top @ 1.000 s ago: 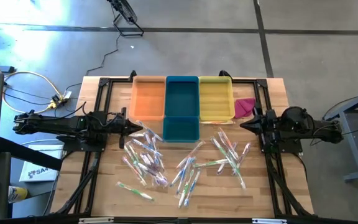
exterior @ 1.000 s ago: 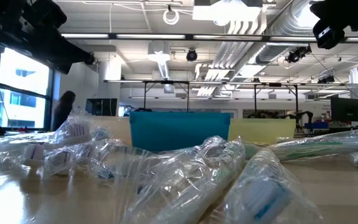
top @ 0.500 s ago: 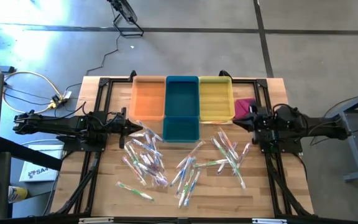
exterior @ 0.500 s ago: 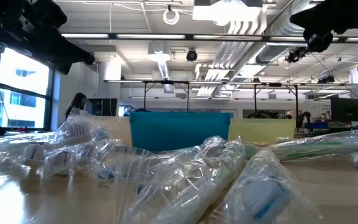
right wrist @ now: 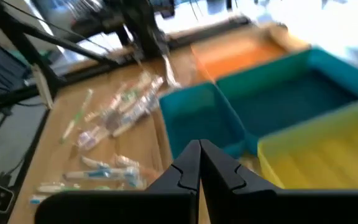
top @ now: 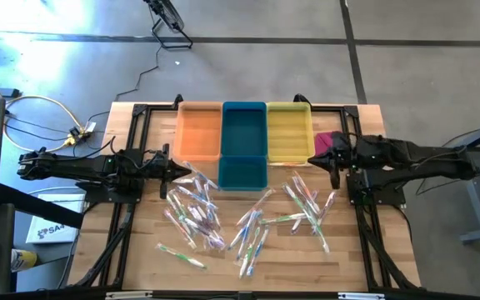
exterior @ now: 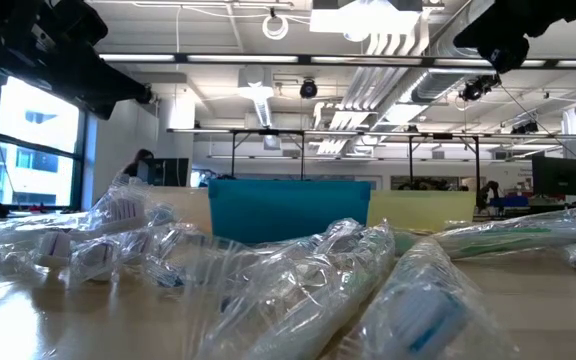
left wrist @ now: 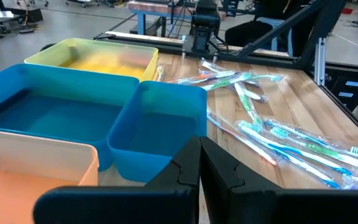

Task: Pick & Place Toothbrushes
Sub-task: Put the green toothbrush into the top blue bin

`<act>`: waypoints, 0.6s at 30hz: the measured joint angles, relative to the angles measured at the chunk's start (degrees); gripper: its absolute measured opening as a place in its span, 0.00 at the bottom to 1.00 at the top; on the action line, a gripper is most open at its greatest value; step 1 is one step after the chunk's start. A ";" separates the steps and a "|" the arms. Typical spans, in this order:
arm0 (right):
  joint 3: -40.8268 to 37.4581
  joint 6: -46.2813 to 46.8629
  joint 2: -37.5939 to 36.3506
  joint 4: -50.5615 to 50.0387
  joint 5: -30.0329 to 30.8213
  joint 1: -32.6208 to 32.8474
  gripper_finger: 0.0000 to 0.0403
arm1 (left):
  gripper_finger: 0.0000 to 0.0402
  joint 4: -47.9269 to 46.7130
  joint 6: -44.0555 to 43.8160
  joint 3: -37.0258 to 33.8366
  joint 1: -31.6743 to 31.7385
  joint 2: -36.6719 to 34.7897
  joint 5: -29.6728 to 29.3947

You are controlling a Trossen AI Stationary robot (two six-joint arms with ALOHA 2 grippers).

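With both the left tool (top: 182,170) and right tool (top: 313,161) clenched on nothing, open wide, drop slowly onto one of the toothbrushes (top: 248,218) scattered on the tabletop (top: 132,250) below the bins (top: 244,137).

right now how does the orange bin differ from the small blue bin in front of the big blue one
The orange bin is long and sits at the left end of the row, beside the big blue bin; the small blue bin is short, roughly square, and sits nearer the toothbrushes. Their colours differ: pale orange against teal blue. Both look empty, open-topped, and rest flat on the wooden table.
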 joint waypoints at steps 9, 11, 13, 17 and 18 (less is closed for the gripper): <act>8.29 6.11 11.67 -10.28 0.53 0.04 0.01 | 0.00 0.02 -0.04 0.00 0.00 0.00 0.00; 9.73 8.15 14.12 -12.78 0.52 0.04 0.01 | 0.00 0.02 -0.04 0.00 0.00 0.00 0.00; 11.06 10.75 16.27 -15.66 0.47 0.04 0.01 | 0.00 0.02 -0.04 0.00 0.00 0.00 0.00; 12.19 17.85 20.22 -21.56 -1.14 0.04 0.01 | 0.00 0.02 -0.04 0.00 0.00 0.00 0.00; 12.20 19.24 21.08 -22.54 -2.43 0.04 0.01 | 0.00 0.02 -0.04 0.00 0.00 -0.02 0.00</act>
